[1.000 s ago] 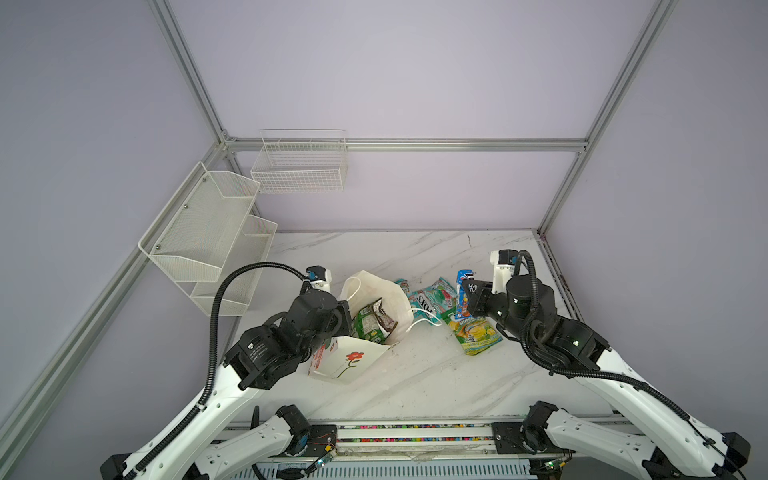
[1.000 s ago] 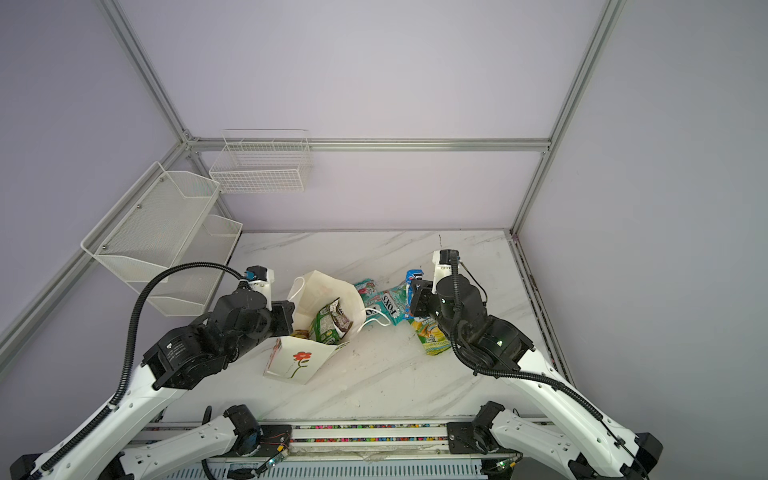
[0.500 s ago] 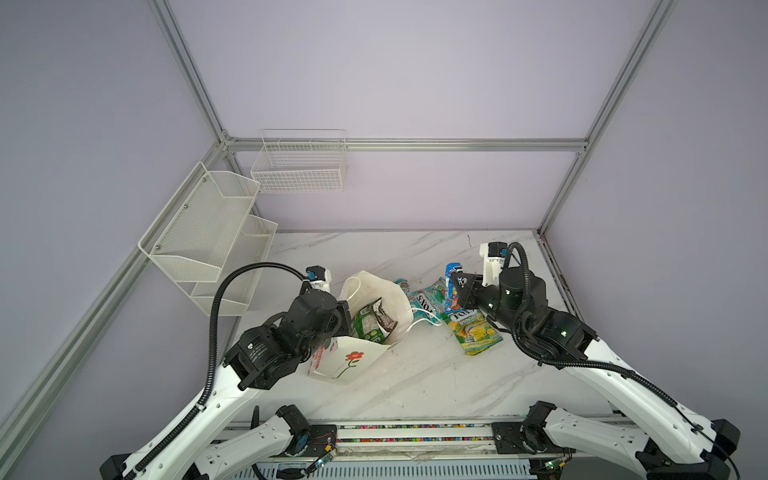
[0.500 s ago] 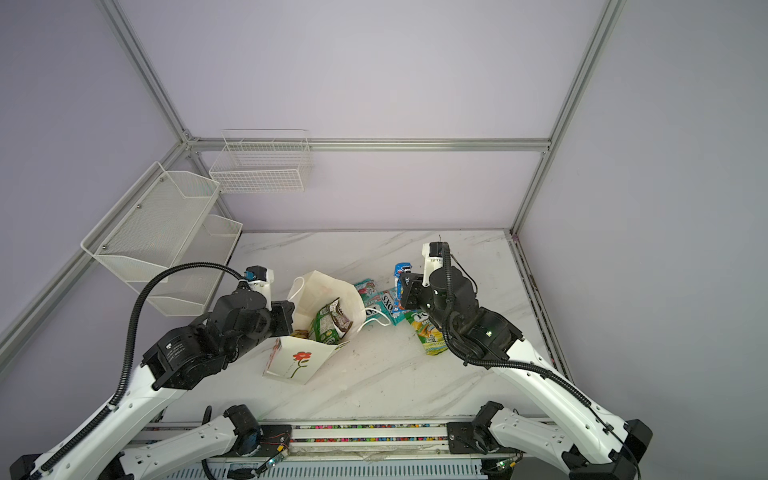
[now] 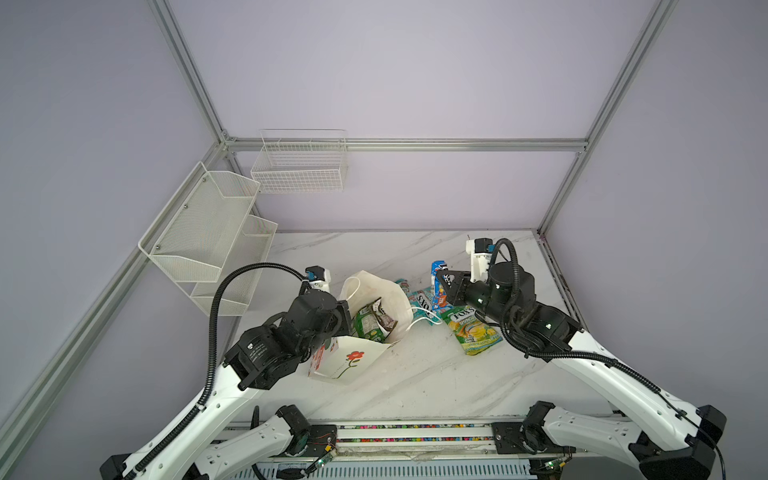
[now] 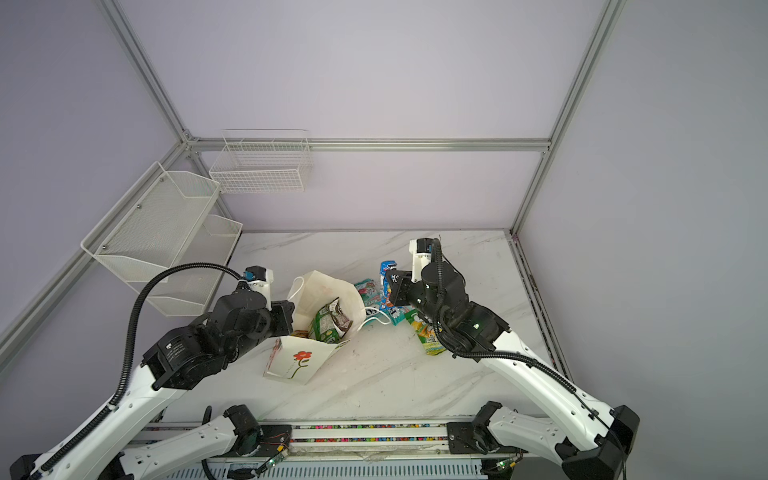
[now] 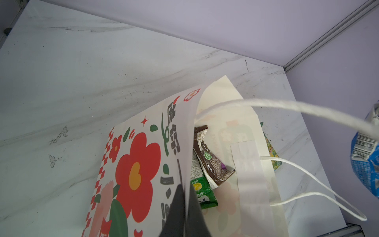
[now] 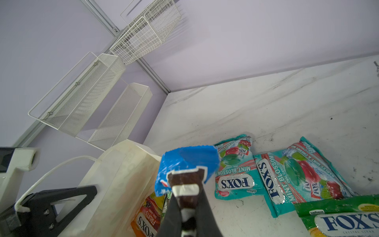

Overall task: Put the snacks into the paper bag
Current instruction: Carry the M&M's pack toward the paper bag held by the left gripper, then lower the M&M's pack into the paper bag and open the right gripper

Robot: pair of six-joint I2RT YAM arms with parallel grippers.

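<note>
The left gripper point(image 7: 185, 213) is clenched on the rim of the cream-white paper bag with red flower prints point(image 7: 139, 164), pinching its printed wall so the mouth gapes toward the right arm. The left wrist view shows a green candy pouch point(image 7: 202, 190) and a dark brown bar point(image 7: 211, 164) inside the bag. The right wrist view shows an orange fruit pouch point(image 8: 147, 215) at its mouth. One white cord handle point(image 7: 287, 106) arcs across the opening, and a second trails onto the marble table point(image 5: 415, 374).

The right gripper point(image 8: 185, 190) grasps the blue glossy packet point(image 8: 188, 160) by one end. The packet is lifted off the table, just beside the far edge of the bag's mouth and above two teal mint pouches point(image 8: 233, 170) point(image 8: 297, 174). These lie flat, side by side and touching. A green-and-yellow candy pouch point(image 5: 471, 332) lies near them, partly under the right arm.

In both top views the table is bare between the bag and the front rail, and also behind the snacks up to the back wall. The white mesh shelf point(image 5: 208, 232) and the white wire basket point(image 5: 299, 166) hang on the walls, well apart from both arms.
</note>
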